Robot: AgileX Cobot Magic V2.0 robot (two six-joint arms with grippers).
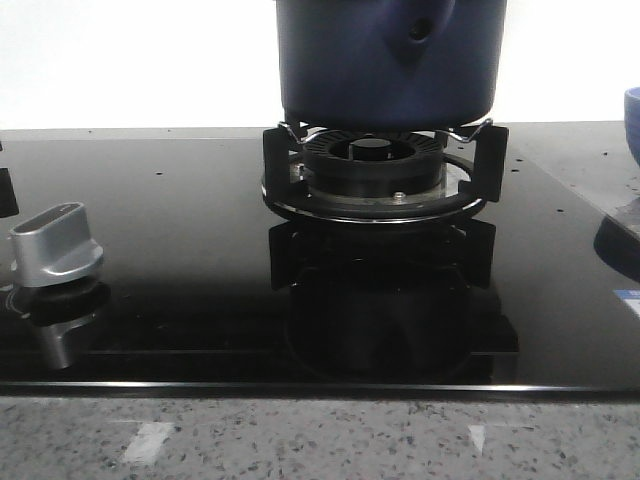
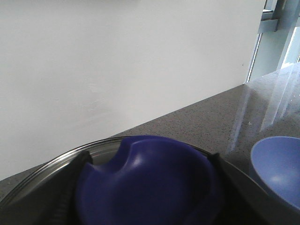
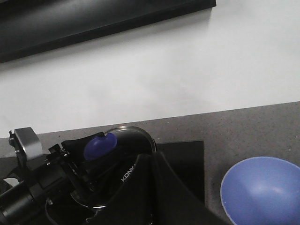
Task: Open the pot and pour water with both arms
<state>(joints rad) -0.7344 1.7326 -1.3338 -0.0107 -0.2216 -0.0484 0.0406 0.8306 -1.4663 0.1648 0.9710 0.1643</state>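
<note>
The dark navy pot (image 1: 340, 60) stands on the burner grate (image 1: 375, 165), its handle stub (image 1: 415, 35) with the round hole pointing toward me. Its top is cut off in the front view. My left gripper (image 2: 145, 187) is shut on the blue knob (image 2: 150, 183) of the glass lid (image 2: 47, 164), with one black finger on each side. The right wrist view shows that same left gripper (image 3: 96, 150) on the knob (image 3: 99, 145). My right gripper (image 3: 161, 206) is lost in a dark shape lettered "KONK", so its jaws cannot be made out.
A light blue bowl (image 3: 262, 190) sits on the grey counter right of the stove, also visible as the bowl (image 1: 633, 120) and the bowl (image 2: 276, 168). A silver stove dial (image 1: 55, 245) stands at the left of the black glass hob (image 1: 180, 300). A white wall is behind.
</note>
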